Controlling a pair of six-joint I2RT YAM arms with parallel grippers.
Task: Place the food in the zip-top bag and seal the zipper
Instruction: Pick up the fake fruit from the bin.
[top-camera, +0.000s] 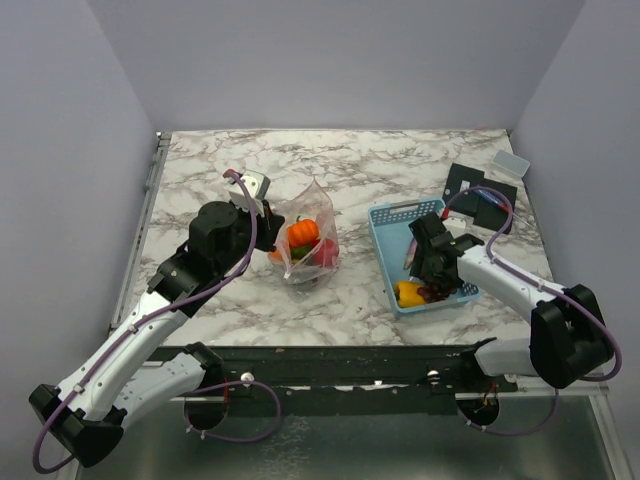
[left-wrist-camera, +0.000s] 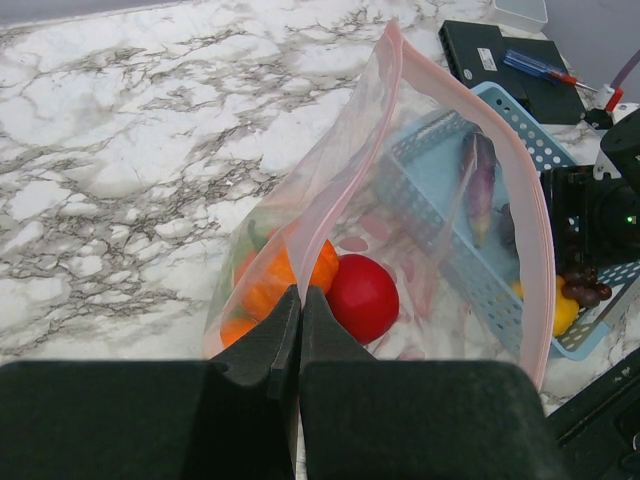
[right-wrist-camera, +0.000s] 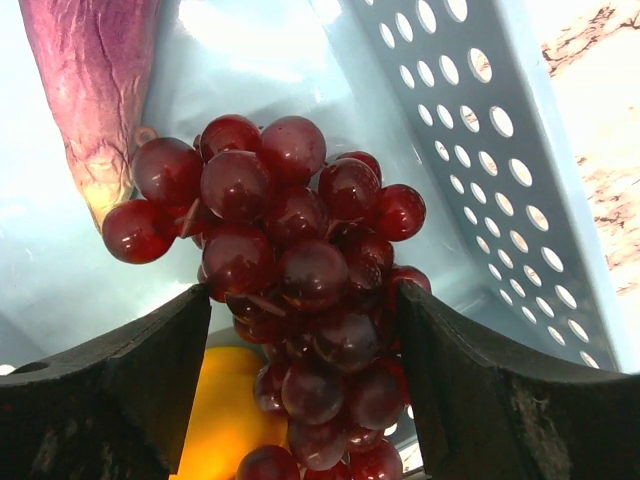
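Left gripper (left-wrist-camera: 300, 296) tight on zip-top bag (left-wrist-camera: 335, 180); right gripper (right-wrist-camera: 300, 300) wide astride grapes (right-wrist-camera: 280, 225), hold unclear, pepper (right-wrist-camera: 225, 410) half-hidden.

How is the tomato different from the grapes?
The tomato is one smooth, bright red ball; the grapes are a bunch of many small, darker red balls. The tomato is already inside the clear bag, but the grapes lie in the blue basket. The grapes sit between the fingers of the right tool; no tool is around the tomato. Both are round, shiny and reddish.
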